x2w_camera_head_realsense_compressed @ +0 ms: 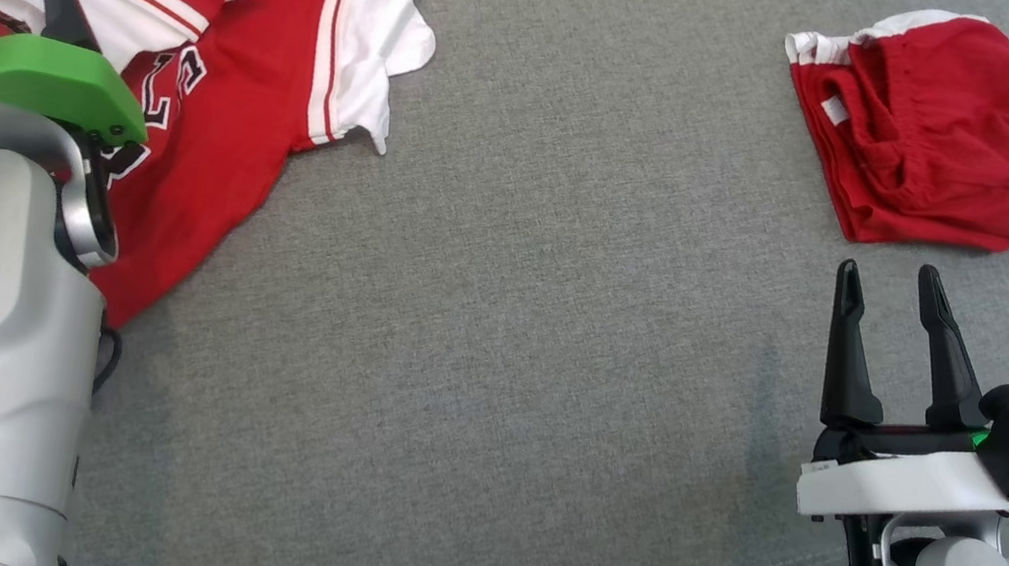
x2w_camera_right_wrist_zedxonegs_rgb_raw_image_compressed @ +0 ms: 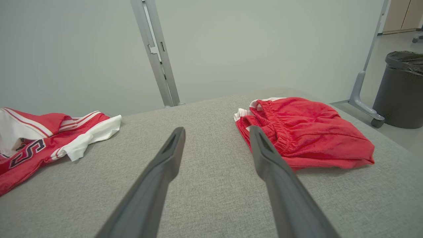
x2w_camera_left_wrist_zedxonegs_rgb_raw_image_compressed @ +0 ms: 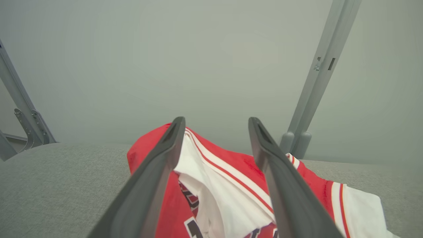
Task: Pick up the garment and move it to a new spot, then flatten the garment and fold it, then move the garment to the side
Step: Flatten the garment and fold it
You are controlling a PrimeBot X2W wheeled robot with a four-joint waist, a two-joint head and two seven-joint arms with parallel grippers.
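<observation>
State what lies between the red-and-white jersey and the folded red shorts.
The stretch is bare: in the head view, plain grey fabric surface runs from the red-and-white jersey to the folded red shorts.

Jersey (x2w_camera_head_realsense_compressed: pixel 228 108), red front: dark block lettering (x2w_camera_right_wrist_zedxonegs_rgb_raw_image_compressed: pixel 28 152) with a white outline. In the right wrist view one character reads clearly as "S"; the strokes beside it run off the frame edge. In the head view the same lettering is creased and partly covered, so no whole word or number can be read.
</observation>
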